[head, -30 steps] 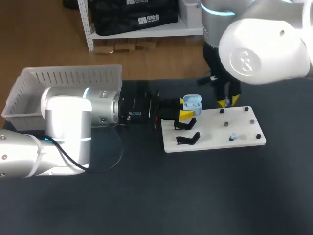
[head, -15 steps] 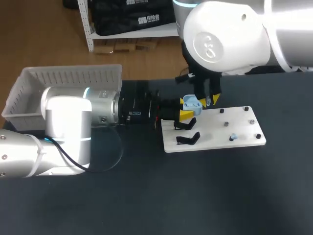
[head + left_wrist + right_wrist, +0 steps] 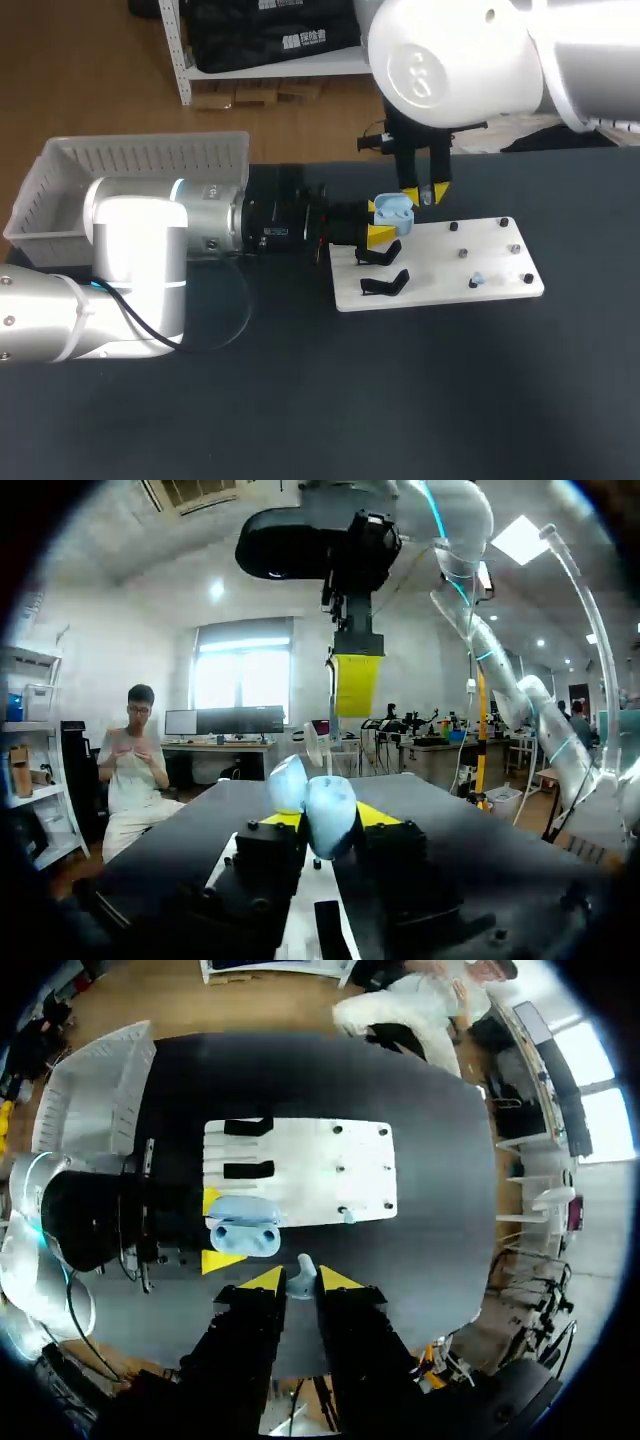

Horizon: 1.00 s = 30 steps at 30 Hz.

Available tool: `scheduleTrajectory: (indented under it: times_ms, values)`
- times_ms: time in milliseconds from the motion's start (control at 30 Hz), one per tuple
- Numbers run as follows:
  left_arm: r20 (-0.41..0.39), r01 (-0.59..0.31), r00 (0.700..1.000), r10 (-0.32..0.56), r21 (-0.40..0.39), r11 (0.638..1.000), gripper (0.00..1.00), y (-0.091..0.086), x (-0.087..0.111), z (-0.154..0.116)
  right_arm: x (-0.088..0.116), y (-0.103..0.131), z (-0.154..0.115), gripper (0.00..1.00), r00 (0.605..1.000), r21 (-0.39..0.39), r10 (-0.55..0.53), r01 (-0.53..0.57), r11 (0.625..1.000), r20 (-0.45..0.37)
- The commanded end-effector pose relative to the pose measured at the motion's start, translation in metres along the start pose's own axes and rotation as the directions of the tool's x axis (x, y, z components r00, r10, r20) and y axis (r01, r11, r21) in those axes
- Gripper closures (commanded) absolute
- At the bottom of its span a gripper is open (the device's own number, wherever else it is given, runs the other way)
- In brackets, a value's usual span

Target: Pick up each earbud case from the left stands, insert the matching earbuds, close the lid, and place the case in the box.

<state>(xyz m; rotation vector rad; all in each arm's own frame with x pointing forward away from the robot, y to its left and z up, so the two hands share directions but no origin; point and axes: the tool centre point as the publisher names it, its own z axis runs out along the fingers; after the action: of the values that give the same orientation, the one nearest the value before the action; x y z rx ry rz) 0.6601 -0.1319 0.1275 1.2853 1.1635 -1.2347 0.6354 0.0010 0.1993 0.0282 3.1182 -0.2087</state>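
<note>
The right pincer (image 3: pixel 301 1280) is closed on a small pale-blue earbud (image 3: pixel 303 1272), pinched between its yellow tips, and hangs just beside the open earbud case (image 3: pixel 393 210). The left pincer (image 3: pixel 322 820) grips that light-blue earbud case from two sides, lid up, above the far-left corner of the white board (image 3: pixel 440 262). Two black stands (image 3: pixel 384 283) sit on the board's left part. A second earbud (image 3: pixel 478 281) lies toward its right. The box (image 3: pixel 50 200) stands well apart at the worktop's (image 3: pixel 400 400) far left.
</note>
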Motion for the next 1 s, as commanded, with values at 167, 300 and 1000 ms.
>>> scheduleTrajectory:
  times_ms: [167,300,1000]
  values:
    - [0.005,-0.004,1.0,0.004,-0.003,1.0,1.0,0.0,0.001,0.0,0.0,0.012,-0.003,1.0,0.92,-0.139,0.364,-0.383,0.913,-0.145]
    - [0.005,-0.004,1.0,0.004,-0.003,1.0,1.0,0.0,0.001,0.0,0.005,0.017,-0.001,1.0,0.915,-0.161,0.372,-0.396,0.904,-0.157]
    - [0.005,-0.004,1.0,0.004,-0.003,1.0,1.0,0.0,0.001,0.0,0.0,0.018,-0.005,1.0,0.876,-0.137,0.469,-0.481,0.866,-0.113]
